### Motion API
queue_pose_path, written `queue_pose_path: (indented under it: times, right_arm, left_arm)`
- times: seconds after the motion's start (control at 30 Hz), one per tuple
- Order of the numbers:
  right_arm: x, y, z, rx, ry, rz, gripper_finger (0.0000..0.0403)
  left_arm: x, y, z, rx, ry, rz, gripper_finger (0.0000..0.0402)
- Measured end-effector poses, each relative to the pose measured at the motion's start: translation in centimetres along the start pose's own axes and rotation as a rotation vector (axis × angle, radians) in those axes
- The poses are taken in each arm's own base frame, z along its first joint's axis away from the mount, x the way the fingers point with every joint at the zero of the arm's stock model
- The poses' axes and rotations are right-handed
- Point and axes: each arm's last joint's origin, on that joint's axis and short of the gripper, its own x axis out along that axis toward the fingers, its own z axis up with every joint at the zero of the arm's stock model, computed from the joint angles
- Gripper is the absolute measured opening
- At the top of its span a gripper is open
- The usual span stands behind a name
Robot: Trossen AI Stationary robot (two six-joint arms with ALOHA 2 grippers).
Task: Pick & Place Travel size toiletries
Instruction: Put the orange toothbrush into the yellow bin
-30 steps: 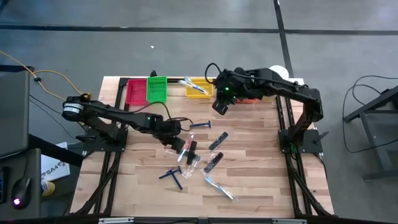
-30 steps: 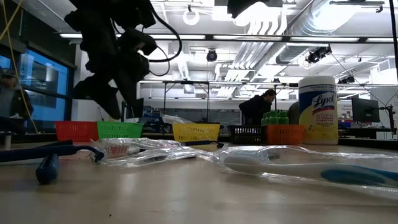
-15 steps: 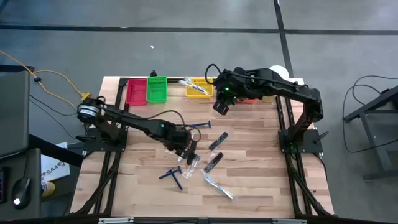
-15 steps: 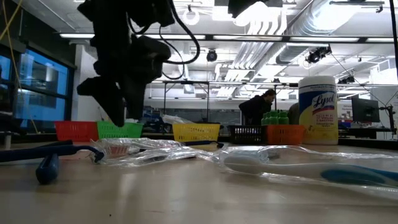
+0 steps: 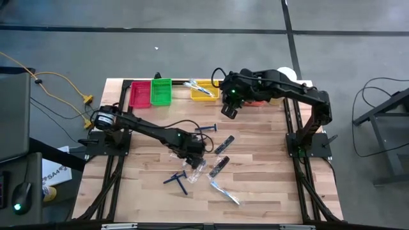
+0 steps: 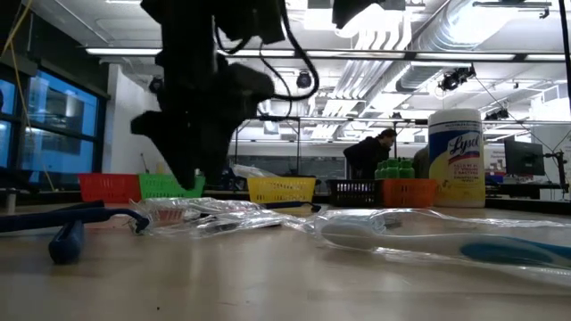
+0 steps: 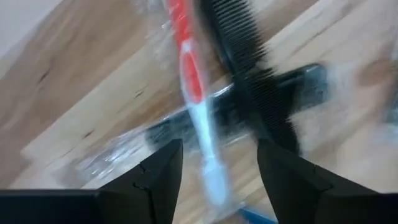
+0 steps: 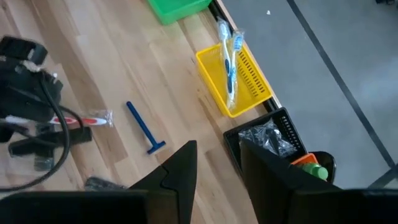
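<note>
Loose toiletries lie flat on the wooden table's middle: a clear-wrapped red and white toothbrush (image 7: 194, 87), a black comb (image 7: 252, 68), three blue razors (image 5: 177, 181) (image 5: 206, 128), black tubes (image 5: 223, 145) and another wrapped toothbrush (image 5: 225, 191). My left gripper (image 5: 195, 152) points steeply down over this pile, open. In its wrist view (image 7: 217, 158) the red toothbrush runs between its fingers; I cannot tell whether they touch it. My right gripper (image 5: 228, 110) hangs high beside the yellow bin (image 5: 203, 89), open with nothing between its fingers (image 8: 217, 149).
Red (image 5: 139, 94), green (image 5: 161, 91) and yellow bins stand in a row along the far edge; the yellow one holds wrapped toothbrushes. A black bin (image 8: 267, 134) and an orange bin (image 8: 311, 163) stand at the far right, next to a large white jar (image 6: 456, 159).
My left gripper has moved toward the table's right and near edges, over the pile of toiletries. It has sunk a little and tipped to point more steeply down. The toiletries have stayed where they were.
</note>
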Motion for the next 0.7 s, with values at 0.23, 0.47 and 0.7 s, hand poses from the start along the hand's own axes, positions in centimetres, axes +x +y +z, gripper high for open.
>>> queue_pose_path:
  times: [0.23, 0.47, 0.7]
  right_arm:
    - [0.0, 0.0, 0.0, -0.026, 0.001, 0.0, 0.0116]
    - [0.0, 0.0, 0.0, -0.066, 0.003, -0.001, 0.0116]
    - [0.0, 0.0, 0.0, -0.088, 0.004, -0.001, 0.0116]
  left_arm:
    - [1.6, -0.5, -0.6, -0.026, 0.024, 0.026, 0.0197]
    - [2.3, -0.3, -1.2, -0.031, 0.074, 0.069, 0.0197]
    - [2.6, -0.5, -1.2, -0.047, 0.08, 0.055, 0.0172]
